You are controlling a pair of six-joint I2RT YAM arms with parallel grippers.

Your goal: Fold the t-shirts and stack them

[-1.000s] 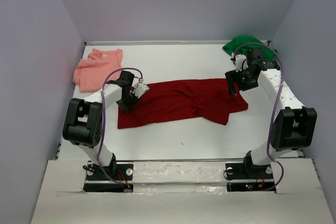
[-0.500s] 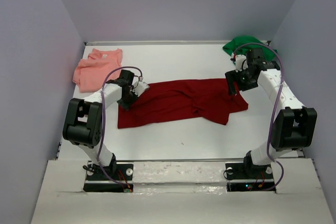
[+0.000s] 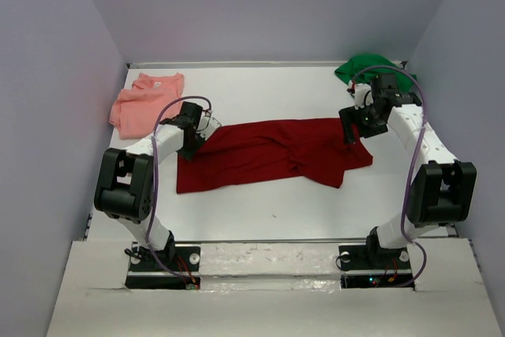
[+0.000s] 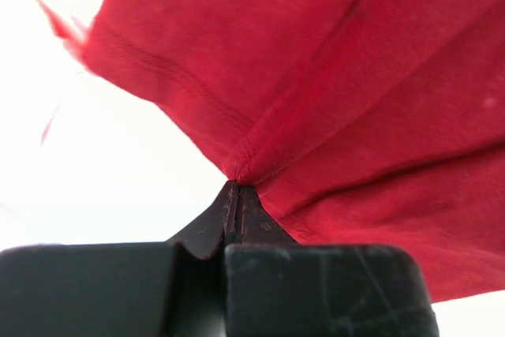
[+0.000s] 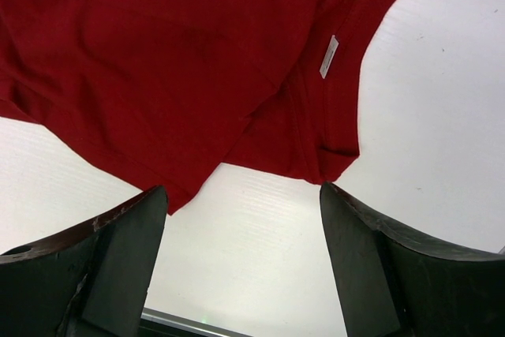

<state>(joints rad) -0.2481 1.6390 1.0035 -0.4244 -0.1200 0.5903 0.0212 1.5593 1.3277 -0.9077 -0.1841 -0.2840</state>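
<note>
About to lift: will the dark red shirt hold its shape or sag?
Likely floppy: the dark red shirt puckers into folds where the left gripper pinches its hem. The rest should probably drag and bunch rather than rise flat, as the wrinkles near its middle suggest.

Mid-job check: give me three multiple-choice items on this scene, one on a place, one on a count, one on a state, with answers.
1. Where is the green shirt?
A. far right corner
B. far left corner
C. beside the arm bases

2. How many shirts lie on the table?
A. two
B. three
C. four

3. The left fingers are:
A. wide open
B. shut on the red shirt
C. shut on nothing

Answers:
1 A, it is bunched at the far right corner.
2 B, green, red and the pink shirt at far left.
3 B, the left wrist view shows them pinching a red hem.
</note>
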